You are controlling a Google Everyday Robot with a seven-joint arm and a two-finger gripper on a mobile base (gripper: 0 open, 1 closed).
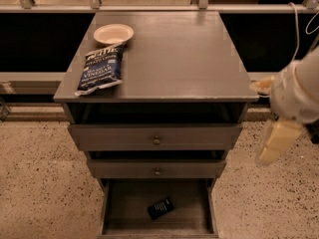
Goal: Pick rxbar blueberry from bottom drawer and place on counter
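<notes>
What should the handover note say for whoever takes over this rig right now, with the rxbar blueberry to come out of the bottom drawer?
Tool: off the cabinet's right side, a little above the height of the counter, away from the bar and holding nothing visible.
Rxbar blueberry: lying flat on the floor of the bottom drawer, which is pulled open.
Counter: a blue chip bag and a small bowl sit at its left; the middle and right show bare wood.
Done: drawer is open.
Left: reach in, grasp the bar, lift it out and set it on the counter.
</notes>
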